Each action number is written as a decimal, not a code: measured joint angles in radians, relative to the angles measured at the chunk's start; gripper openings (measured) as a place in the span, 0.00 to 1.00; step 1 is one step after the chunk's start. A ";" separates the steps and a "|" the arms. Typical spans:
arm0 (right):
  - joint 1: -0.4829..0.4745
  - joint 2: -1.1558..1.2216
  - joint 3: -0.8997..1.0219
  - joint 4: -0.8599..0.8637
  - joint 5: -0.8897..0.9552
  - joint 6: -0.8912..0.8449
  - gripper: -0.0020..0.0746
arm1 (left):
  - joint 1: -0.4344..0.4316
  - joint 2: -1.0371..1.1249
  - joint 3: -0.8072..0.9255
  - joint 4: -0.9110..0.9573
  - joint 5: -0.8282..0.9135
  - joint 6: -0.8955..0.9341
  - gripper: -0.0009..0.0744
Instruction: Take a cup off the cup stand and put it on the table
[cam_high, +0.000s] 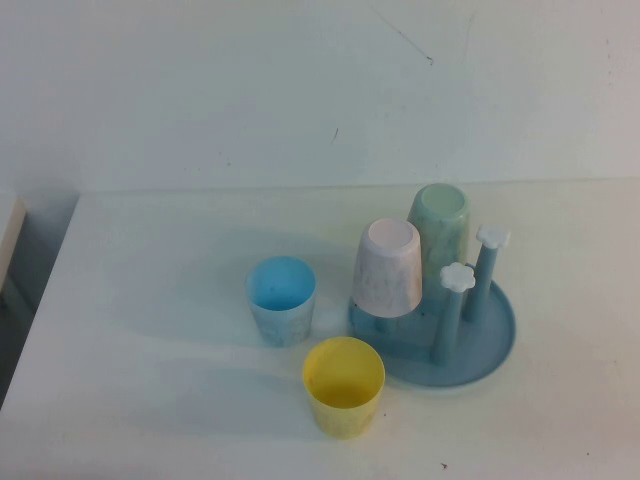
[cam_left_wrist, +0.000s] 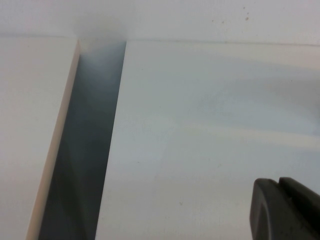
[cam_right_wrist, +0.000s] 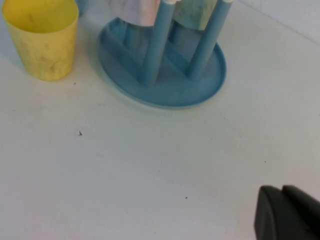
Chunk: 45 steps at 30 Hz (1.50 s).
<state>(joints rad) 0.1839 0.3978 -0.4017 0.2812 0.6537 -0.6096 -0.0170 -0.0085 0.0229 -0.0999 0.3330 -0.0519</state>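
The yellow cup (cam_high: 343, 386) stands upright, mouth up, on the table (cam_high: 150, 400) near its front edge, just beside the cup stand (cam_high: 490, 355) and close to the blue cup (cam_high: 281, 299). A pink cup (cam_high: 388, 266) and a green cup (cam_high: 439, 222) sit inverted on the stand's pegs.

The right gripper (cam_right_wrist: 287, 212) hangs over bare table, well apart from the yellow cup and gripping nothing; its jaws are closed.

The left gripper (cam_left_wrist: 285, 207) hangs near the table's left edge, far from the cup; its jaws are closed.
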 joint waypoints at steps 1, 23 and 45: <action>0.000 0.000 0.000 0.000 0.000 0.000 0.02 | 0.000 0.000 0.000 0.000 0.000 0.000 0.01; -0.065 -0.277 0.314 -0.241 -0.326 0.279 0.02 | 0.000 0.000 0.000 -0.002 0.002 0.000 0.01; -0.157 -0.410 0.426 -0.288 -0.295 0.389 0.02 | 0.000 0.000 0.000 -0.004 0.002 0.000 0.01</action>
<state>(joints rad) 0.0267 -0.0120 0.0245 -0.0073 0.3590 -0.2208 -0.0170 -0.0085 0.0229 -0.1041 0.3345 -0.0519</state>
